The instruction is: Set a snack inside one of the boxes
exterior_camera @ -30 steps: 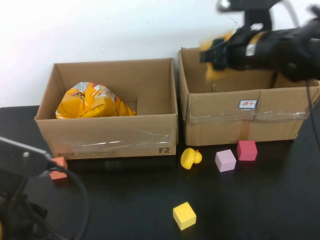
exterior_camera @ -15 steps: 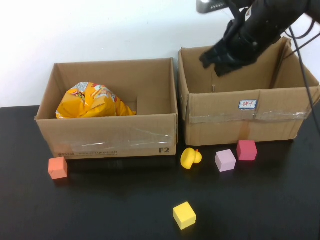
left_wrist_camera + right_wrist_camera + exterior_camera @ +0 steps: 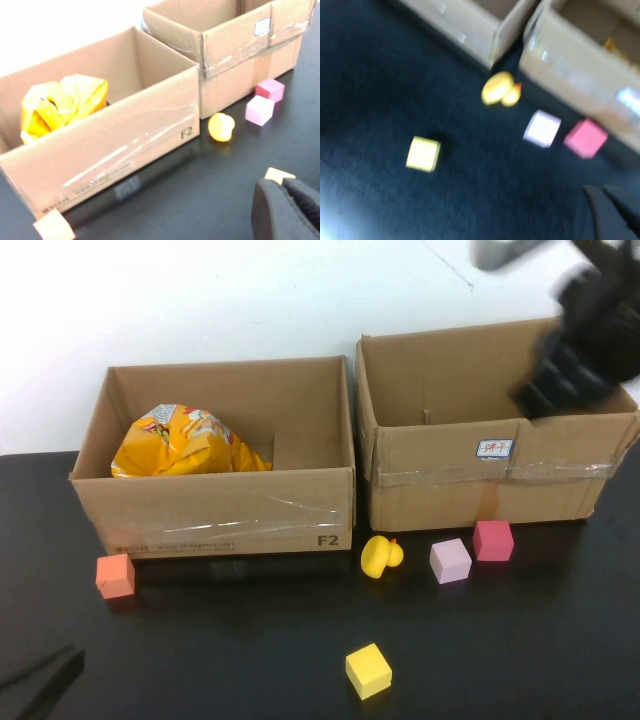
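Pulled away from over the right box (image 3: 450, 475) within the last second: right gripper (image 3: 548, 388), blurred, now high over the table in front of that box rather than over its middle. A second ago, something yellow carried there above the open top; half a second ago, already none in the grip. Now, in the right wrist view, a small yellow-orange scrap (image 3: 610, 44) just visible inside the right box, probably the snack, though too blurred to be sure. Nothing seen held in the right gripper; how far open, cannot tell.

Judged from that: drop most likely made, task as good as done, only the retreat remaining.

Left gripper (image 3: 286, 210) high and well in front of the left box, out over the dark table (image 3: 250, 640); opening cannot be told, nothing seen in it.

Beside the right box, the left box (image 3: 220, 510) with an orange bag (image 3: 185, 445) lying inside, unmoved. Just in front of the right box, toy duck (image 3: 379, 557), lilac block (image 3: 451, 561) and pink block (image 3: 493, 540), all undisturbed.
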